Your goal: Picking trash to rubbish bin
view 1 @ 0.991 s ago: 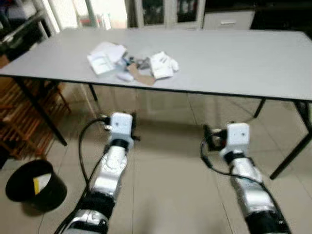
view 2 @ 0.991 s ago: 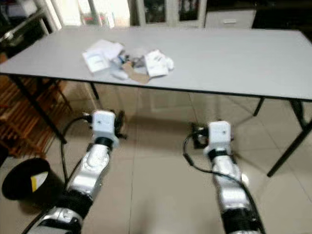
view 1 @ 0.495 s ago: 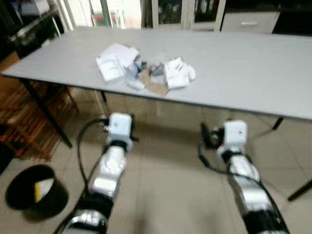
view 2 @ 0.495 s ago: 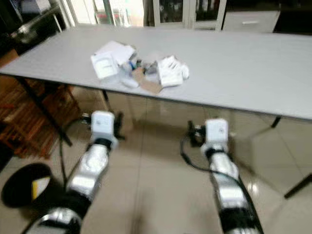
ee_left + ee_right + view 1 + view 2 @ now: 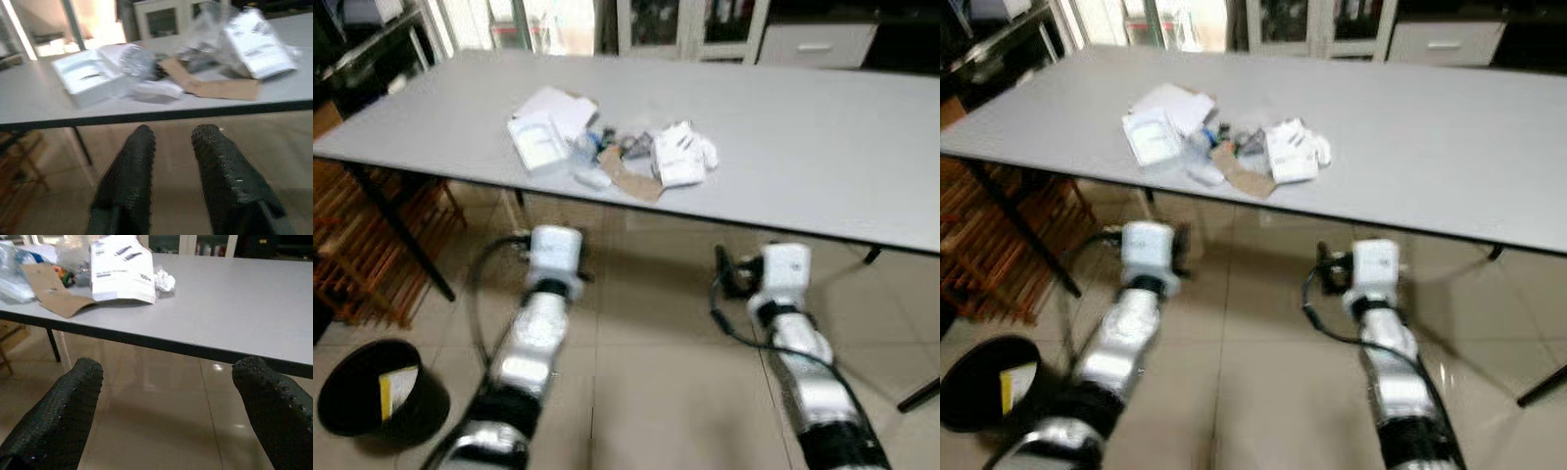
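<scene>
The robot stands facing the long grey surface [image 5: 822, 147], and this looks like the approach step: nothing is held yet and both arms are raised in front of the body, short of the near edge. The trash pile [image 5: 612, 152] lies in a loose cluster toward the left part of the surface, close to its near edge: a white box [image 5: 536, 142] with white paper [image 5: 558, 103] behind it at the left of the heap, crinkled clear plastic [image 5: 139, 61] and a flat brown cardboard piece [image 5: 631, 176] in the middle, a white printed packet [image 5: 677, 157] at the right, and a small crumpled white wad [image 5: 165, 280] just beside that packet. The left hand [image 5: 171, 171] points at the heap from in front of the near edge, its two black fingers [image 5: 132, 176] close together with a narrow gap, pinching nothing. The right hand [image 5: 166, 411] hangs further right, fingers [image 5: 63, 406] spread wide, also empty, with the packet and wad ahead and off to one side. The black rubbish bin [image 5: 372, 397] sits on the tiled floor [image 5: 646, 392] to the robot's left, well apart from the surface, with something yellow and white already inside. Next, the robot probably needs to close in and move a hand forward over the near edge; the left hand would have to spread before taking anything, and the cardboard lies flat, so it may be hard to get fingers under.
</scene>
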Tool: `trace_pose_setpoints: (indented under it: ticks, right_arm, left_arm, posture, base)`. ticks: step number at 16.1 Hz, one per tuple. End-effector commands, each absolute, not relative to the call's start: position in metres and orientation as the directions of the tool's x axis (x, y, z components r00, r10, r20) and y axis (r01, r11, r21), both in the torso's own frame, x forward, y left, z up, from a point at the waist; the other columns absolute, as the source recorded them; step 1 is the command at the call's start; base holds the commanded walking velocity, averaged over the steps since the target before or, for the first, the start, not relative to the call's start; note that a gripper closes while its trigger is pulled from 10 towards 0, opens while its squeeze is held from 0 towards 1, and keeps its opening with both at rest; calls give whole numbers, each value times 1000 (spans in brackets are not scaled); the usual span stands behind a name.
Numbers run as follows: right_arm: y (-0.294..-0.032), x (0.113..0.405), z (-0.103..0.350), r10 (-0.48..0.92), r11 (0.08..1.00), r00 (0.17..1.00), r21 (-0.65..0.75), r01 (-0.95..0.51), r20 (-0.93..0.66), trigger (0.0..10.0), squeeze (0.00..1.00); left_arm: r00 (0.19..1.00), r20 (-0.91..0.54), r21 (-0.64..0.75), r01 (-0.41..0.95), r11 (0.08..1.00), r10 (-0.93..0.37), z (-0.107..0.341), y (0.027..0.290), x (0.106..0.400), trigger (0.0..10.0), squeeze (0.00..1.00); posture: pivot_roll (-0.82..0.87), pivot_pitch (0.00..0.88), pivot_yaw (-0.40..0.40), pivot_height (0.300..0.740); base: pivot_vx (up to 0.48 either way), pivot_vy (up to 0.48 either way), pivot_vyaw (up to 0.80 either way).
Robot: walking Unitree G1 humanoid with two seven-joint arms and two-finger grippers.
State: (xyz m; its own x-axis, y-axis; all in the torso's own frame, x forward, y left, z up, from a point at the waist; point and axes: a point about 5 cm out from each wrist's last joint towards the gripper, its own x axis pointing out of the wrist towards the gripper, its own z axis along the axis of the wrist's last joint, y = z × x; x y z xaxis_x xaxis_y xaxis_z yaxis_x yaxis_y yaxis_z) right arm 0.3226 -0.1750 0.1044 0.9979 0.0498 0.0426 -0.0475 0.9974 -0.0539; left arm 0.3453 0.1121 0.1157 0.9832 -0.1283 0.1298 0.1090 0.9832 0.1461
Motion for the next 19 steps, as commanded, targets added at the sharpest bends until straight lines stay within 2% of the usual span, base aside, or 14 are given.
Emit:
trace_pose_setpoints:
  ticks: [1, 7, 8, 9, 10, 11, 12, 13, 19]
  right_arm:
    - [-172, 324, 106, 37, 999, 998, -18, -36, 48, 10000, 1000]
    - [-172, 325, 107, 46, 999, 998, -5, -46, 50, 10000, 1000]
    - [-173, 325, 106, 37, 999, 998, -18, -36, 45, 10000, 973]
    - [-173, 325, 106, 34, 999, 999, -24, -33, 40, 10000, 0]
    - [-172, 325, 106, 35, 999, 999, -23, -34, 40, 10000, 0]
    - [-172, 325, 107, 39, 999, 998, -18, -38, 44, 10000, 757]
    - [-172, 325, 107, 38, 999, 998, -15, -37, 43, 10000, 529]
    - [-172, 325, 107, 41, 999, 998, -9, -40, 47, 10000, 1000]
    - [-173, 324, 107, 37, 999, 998, -1, -37, 50, 10000, 1000]
  left_arm:
    - [985, 113, 146, 113, 983, -130, 113, 119, 344, 10000, 1000]
    - [983, 122, 138, 117, 984, -134, 115, 119, 346, 10000, 1000]
    - [983, 118, 149, 126, 981, -144, 115, 117, 346, 10000, 878]
    - [982, 108, 165, 135, 977, -154, 114, 116, 346, 10000, 0]
    - [982, 106, 172, 137, 976, -157, 114, 115, 345, 10000, 0]
    - [981, 112, 158, 140, 977, -159, 114, 115, 345, 10000, 561]
    - [981, 111, 151, 140, 979, -158, 114, 115, 345, 10000, 1000]
    - [981, 102, 135, 152, 979, -166, 112, 114, 344, 10000, 1000]
    - [972, 100, 113, 201, 973, -212, 111, 109, 342, 10000, 1000]
  posture:
    - [-76, 108, 47, 740]
    - [-78, 106, 50, 740]
    - [-77, 104, 50, 740]
    - [-76, 105, 50, 740]
    - [-76, 104, 50, 740]
    - [-77, 105, 50, 740]
    - [-77, 105, 50, 740]
    - [-76, 105, 50, 740]
    - [-76, 100, 50, 740]
  base:
    - [0, 0, 0]
    - [0, 0, 0]
    - [0, 0, 0]
    - [0, 0, 0]
    - [0, 0, 0]
    - [0, 0, 0]
    - [0, 0, 0]
    - [0, 0, 0]
    - [0, 0, 0]
